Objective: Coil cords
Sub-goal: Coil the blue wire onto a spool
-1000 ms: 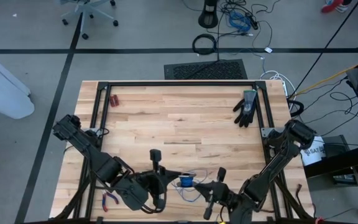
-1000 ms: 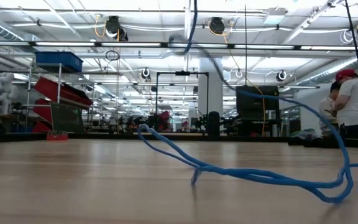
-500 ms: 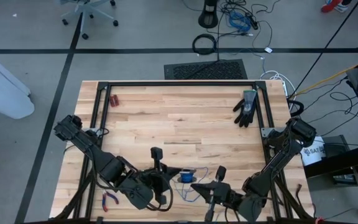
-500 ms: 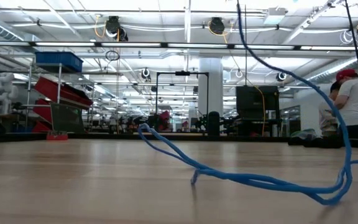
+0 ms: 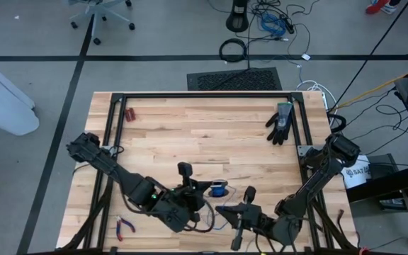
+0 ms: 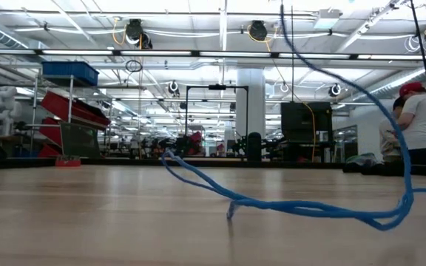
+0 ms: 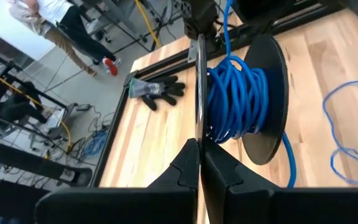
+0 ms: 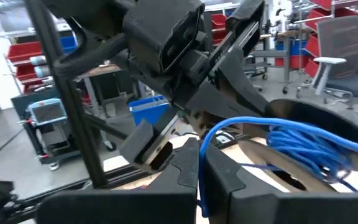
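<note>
So, 1 blue cord (image 7: 235, 99) (on 1 spool (image 7: 272, 93)), 2 grippers clamped.

- A thin blue cord (image 7: 235, 102) sits partly wound in a thick bundle around the hub of a black spool (image 7: 267, 93), between its two dark discs.
- In the high view the wound bundle (image 5: 218, 189) shows as a small blue patch near the table's front edge.
- The unwound remainder (image 6: 302, 209) trails in loose loops across the wooden tabletop, one strand rising steeply out of the low view.
</note>
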Robot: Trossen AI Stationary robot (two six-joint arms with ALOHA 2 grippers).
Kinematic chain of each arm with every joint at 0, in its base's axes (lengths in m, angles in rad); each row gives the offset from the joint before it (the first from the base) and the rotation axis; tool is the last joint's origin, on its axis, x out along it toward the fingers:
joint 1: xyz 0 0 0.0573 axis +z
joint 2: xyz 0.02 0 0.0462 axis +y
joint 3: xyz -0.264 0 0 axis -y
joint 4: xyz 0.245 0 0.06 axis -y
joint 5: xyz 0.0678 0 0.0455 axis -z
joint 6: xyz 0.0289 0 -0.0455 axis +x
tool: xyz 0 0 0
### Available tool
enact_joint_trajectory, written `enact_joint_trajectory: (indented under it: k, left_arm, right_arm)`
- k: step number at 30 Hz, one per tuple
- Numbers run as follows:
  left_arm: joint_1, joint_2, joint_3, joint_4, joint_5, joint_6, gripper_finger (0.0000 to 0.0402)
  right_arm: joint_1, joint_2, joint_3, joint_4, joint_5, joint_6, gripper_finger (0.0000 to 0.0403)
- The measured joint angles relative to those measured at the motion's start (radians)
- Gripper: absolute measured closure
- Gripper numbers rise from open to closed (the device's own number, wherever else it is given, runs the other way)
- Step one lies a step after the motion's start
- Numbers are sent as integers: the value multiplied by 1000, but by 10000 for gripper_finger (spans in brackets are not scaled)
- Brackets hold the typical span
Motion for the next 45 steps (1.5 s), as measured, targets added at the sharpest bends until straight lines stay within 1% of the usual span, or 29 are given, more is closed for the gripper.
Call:
enact_joint_trajectory:
  k: [6, 15, 21, 29, 32, 42, 45]
  left_arm:
    - [20, 9, 0, 59, 29, -3, 395]
    - [21, 9, 0, 119, 30, -1, 395]
    - [22, 9, 0, 180, 32, -3, 395]
    - [20, 9, 0, 246, 41, -9, 395]
    - [16, 9, 0, 281, 56, -10, 395]
    - [-17, -16, 0, 287, 71, -30, 395]
    - [-23, -17, 0, 285, 71, -28, 395]
  right_arm:
    - [-37, 0, 0, -17, 0, -6, 403]
    - [-72, 10, 0, -55, 7, -2, 403]
    - [-85, 46, 0, -54, 79, 4, 403]
    - [-89, 51, 0, -57, 88, -4, 403]
    - [-88, 52, 0, -84, 91, 11, 403]
    - [-64, 67, 0, -135, 136, 47, 403]
    - [-52, 67, 0, -143, 136, 45, 394]
